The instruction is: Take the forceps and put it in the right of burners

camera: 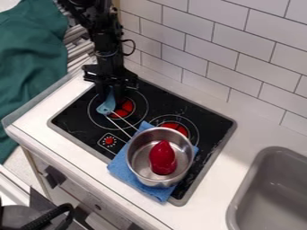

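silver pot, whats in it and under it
Inside the silver pot is a red object. Under the pot is a blue cloth poking out around it. The pot covers the cloth's middle, and the red object hides part of the pot's floor.

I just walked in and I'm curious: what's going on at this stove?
A robot's black gripper is at a blue object, over the left burner. That may be the forceps, though I can't tell whether it is gripped. Beside it, a metal pot holding a red object sits on a blue cloth on the cooktop.
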{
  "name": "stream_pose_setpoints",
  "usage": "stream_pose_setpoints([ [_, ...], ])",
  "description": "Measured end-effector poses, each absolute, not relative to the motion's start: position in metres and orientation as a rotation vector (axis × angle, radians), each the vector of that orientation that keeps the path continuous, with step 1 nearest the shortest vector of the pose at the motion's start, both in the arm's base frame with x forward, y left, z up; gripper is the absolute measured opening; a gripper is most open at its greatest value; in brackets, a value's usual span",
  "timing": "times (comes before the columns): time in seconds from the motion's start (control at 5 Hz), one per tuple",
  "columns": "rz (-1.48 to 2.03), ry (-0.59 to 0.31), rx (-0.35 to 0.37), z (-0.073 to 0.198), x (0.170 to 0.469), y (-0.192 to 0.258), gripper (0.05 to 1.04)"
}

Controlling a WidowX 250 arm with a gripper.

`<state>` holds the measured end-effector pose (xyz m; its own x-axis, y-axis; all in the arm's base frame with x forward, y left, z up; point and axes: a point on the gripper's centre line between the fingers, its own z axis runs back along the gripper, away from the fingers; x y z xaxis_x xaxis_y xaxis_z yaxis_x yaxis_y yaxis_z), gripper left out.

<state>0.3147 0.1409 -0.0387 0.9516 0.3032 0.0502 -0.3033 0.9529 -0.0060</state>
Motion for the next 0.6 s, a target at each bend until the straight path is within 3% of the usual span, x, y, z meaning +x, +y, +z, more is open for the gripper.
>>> stream_pose_setpoints([
  [0.4,0.203,-0.145,0.037,0.006,0.330,0.107,0.316],
  [0.6,0.099,-0.147,0.049,0.018,0.338,0.069,0.316],
])
